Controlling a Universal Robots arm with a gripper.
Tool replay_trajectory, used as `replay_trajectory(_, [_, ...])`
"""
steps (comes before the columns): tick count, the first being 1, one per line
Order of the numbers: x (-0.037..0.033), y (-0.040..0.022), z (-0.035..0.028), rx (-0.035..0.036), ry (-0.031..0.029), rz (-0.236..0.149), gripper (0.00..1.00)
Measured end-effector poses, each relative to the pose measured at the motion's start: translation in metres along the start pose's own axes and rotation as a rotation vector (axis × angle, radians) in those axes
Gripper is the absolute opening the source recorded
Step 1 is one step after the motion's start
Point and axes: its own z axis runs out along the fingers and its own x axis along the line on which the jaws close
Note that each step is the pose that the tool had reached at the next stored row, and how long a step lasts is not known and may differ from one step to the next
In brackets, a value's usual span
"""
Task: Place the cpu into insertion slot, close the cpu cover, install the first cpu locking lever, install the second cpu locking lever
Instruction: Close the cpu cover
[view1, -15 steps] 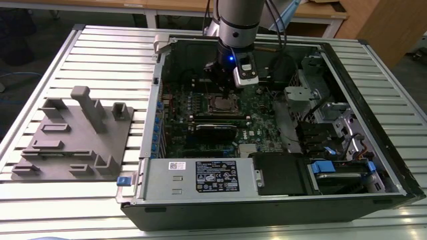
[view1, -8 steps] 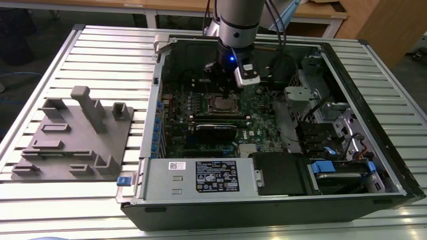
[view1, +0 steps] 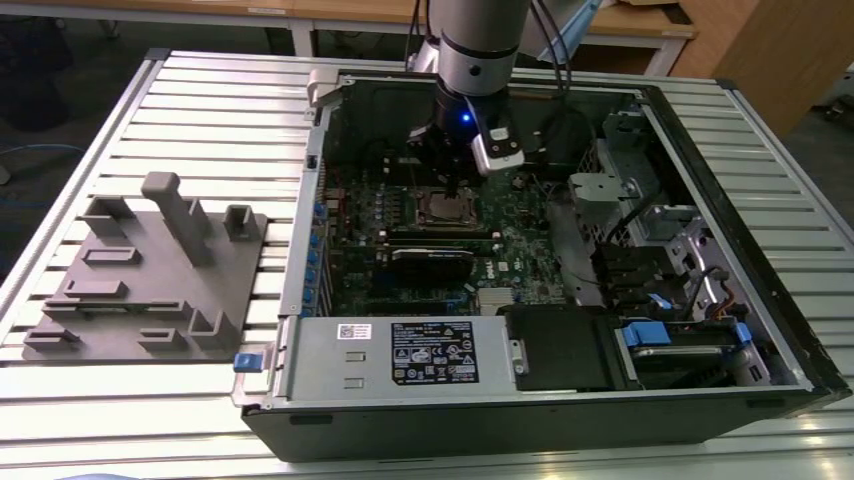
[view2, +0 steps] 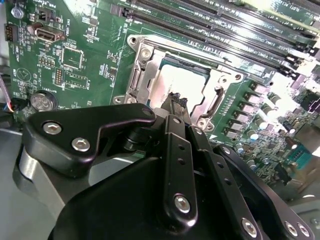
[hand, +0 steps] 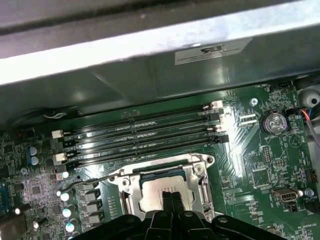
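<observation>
Closely pressed together, the two black fingers (hand: 166, 201) of the gripper (hand: 172, 194) hold nothing between them. Their tips hang right over the cpu (view2: 172, 80); whether they touch it or stop just above I cannot tell. The cpu shows as a flat square with a bright silver-grey top, lying in the insertion slot (view1: 447, 209). The cpu cover (hand: 199, 172), a thin silvery frame, lies around its edge so the metal top shows through the window. A thin wire lever (hand: 92, 179) reaches out from one corner of the frame across the green motherboard (hand: 250, 165), and the long black memory slots (hand: 140, 134) run just beside the socket. All of this sits inside the open computer case (view1: 534, 425), which lies on a slatted table (view1: 200, 90). On the exterior view's left, a grey moulded fixture (view1: 147, 280) rests beside the case.
</observation>
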Motion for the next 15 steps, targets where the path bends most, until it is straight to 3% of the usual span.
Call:
replay_trajectory(5, [0.0,0.0,0.0001,0.0002,0.001,-0.03,0.1])
replay_trajectory(7, [0.0,0.0,0.0002,0.0005,0.0022,-0.069,0.1])
replay_trajectory(15, [0.0,0.0,0.0004,0.0008,0.0038,-0.116,0.1])
